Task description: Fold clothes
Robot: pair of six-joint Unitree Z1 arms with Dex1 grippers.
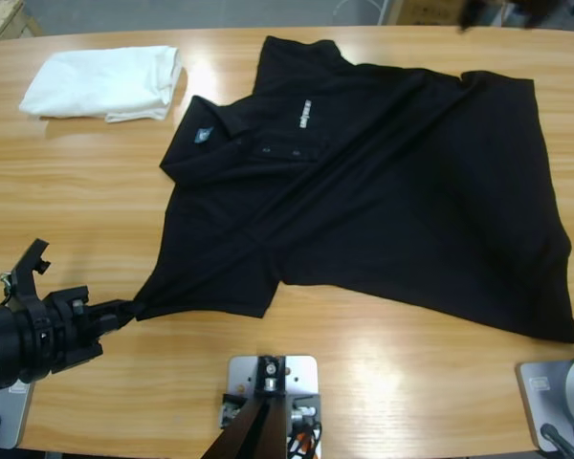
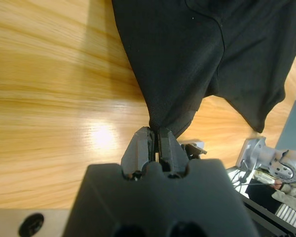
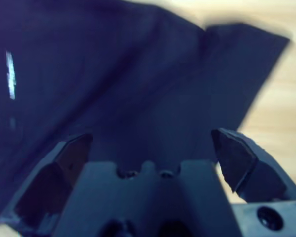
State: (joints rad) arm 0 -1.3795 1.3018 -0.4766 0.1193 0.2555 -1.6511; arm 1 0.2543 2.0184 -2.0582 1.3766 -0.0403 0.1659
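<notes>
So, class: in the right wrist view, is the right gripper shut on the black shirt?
No: the right gripper has its jaws spread wide apart above the black polo shirt, gripping nothing.

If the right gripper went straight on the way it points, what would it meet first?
Most likely the polo shirt: black cloth fills the view ahead of the open right gripper. How far off is unclear.

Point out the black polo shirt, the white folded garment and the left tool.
black polo shirt [image 1: 402, 201], high view, middle of the body.
white folded garment [image 1: 103, 83], high view, its centre.
left tool [image 2: 155, 143], left wrist view, tips pinching the sleeve corner.
</notes>
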